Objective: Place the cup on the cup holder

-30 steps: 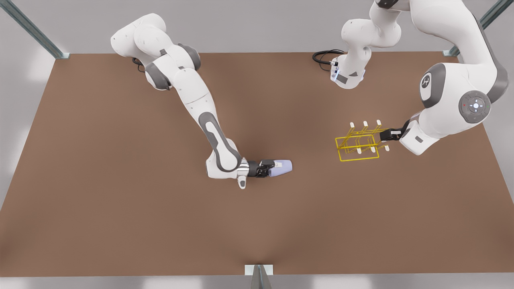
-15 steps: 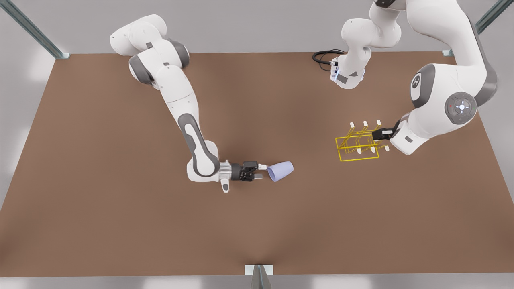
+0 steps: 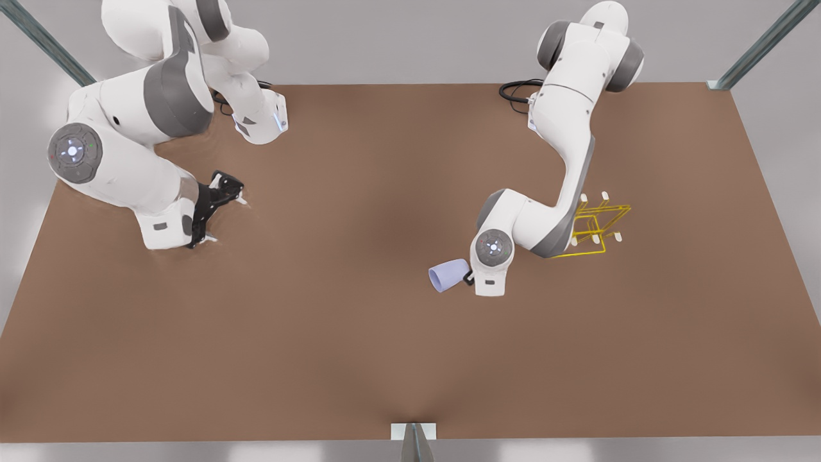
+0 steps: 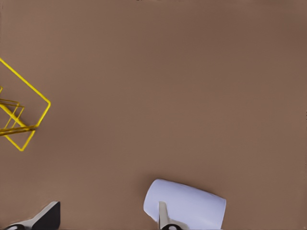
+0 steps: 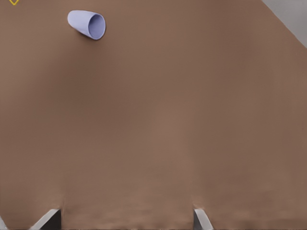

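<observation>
Lavender-blue tapered cup on its side, beside yellow wire cup holder; left gripper jaws spread at cup, one finger over its body, for pickup. Right gripper waits well apart, jaws spread.

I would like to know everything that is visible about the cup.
The cup is small, plain, lavender-blue, tapered, without handle, with a smooth matte look. It lies on its side on the brown table, open mouth toward the front view's left, apart from the yellow cup holder. The left pincer is open at it, one finger over its body; whether that finger touches is unclear.
</observation>
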Tool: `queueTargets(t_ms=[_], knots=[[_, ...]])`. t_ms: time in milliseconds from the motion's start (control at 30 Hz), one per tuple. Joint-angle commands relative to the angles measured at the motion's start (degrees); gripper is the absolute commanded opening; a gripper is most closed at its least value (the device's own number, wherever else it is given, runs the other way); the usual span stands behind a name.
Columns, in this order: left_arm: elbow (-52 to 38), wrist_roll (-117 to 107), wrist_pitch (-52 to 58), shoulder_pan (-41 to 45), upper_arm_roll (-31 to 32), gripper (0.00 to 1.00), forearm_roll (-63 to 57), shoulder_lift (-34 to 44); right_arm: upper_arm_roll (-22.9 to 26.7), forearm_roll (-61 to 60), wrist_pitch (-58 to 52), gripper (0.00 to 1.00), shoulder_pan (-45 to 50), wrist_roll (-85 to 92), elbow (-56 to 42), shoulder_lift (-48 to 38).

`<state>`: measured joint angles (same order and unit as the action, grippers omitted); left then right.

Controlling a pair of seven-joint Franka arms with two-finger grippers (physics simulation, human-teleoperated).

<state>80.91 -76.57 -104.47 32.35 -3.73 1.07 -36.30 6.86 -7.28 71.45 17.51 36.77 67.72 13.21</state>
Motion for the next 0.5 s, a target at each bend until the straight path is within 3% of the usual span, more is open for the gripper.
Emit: queueTargets(t_ms=[0, 100, 467], knots=[[2.0, -89.9, -16.1, 0.0, 0.0, 1.00, 0.2, 0.3, 0.0, 10.6, -3.9, 1.00, -1.2, -37.7, 11.1, -8.9], [3.5, -97.9, -20.6, 0.0, 1.7, 1.00, 0.1, 0.0, 0.0, 10.3, 0.0, 1.00, -2.4, -37.7, 17.8, -11.2], [12.3, -101.3, -23.4, -0.1, 1.8, 1.00, 5.5, 1.8, 0.3, 10.4, -0.3, 1.00, -2.3, -37.7, 17.4, -10.8]])
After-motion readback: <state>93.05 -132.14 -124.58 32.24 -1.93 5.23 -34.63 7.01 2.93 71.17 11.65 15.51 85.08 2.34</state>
